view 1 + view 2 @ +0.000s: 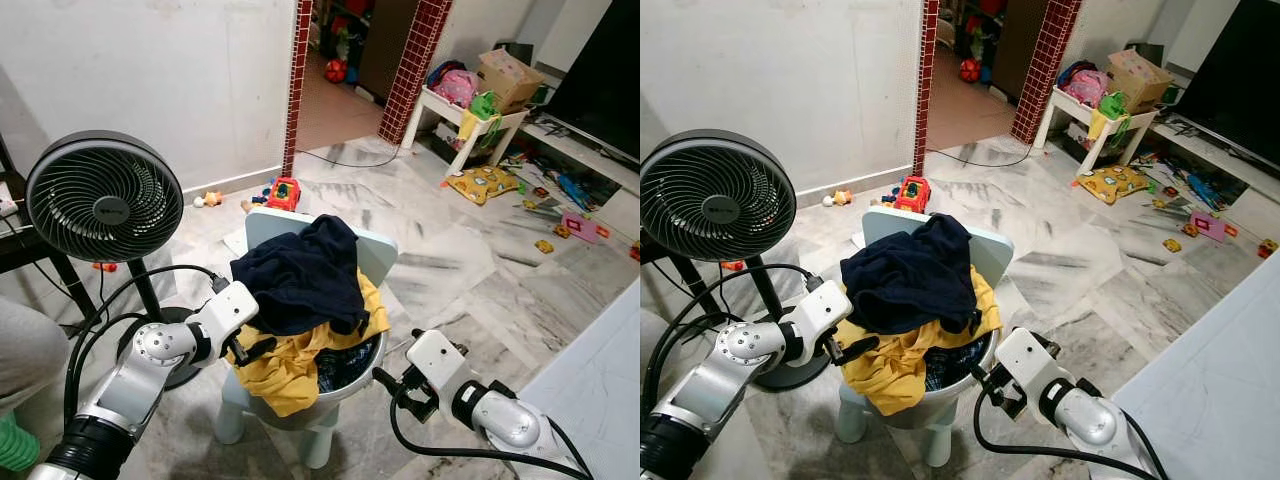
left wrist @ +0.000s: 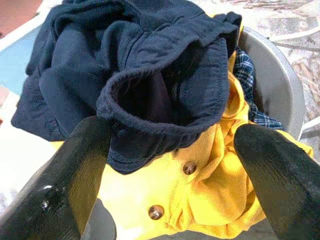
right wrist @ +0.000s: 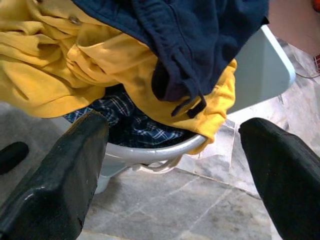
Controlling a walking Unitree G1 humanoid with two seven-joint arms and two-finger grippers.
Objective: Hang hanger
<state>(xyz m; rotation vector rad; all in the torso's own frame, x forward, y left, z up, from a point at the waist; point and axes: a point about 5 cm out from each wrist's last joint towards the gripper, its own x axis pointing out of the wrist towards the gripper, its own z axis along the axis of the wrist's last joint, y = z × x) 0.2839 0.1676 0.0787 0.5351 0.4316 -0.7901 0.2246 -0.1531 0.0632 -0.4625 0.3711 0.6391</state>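
A grey basin [image 1: 366, 374] full of clothes stands on a small pale blue chair [image 1: 377, 249]. A navy garment [image 1: 300, 272] lies on top of a yellow buttoned shirt [image 1: 283, 372], with plaid cloth [image 3: 135, 127] beneath. My left gripper [image 1: 256, 350] is open at the pile's left side, its fingers spread before the navy cuff [image 2: 150, 100] and the yellow shirt [image 2: 200, 200]. My right gripper [image 1: 388, 383] is open just right of the basin rim [image 3: 160, 150], a little below it, holding nothing.
A black standing fan [image 1: 103, 197] is close on the left, my left arm's cable looping by it. A white surface [image 1: 600, 390] edges the lower right. Toys litter the marble floor by a white shelf [image 1: 470, 120]. A doorway opens behind the chair.
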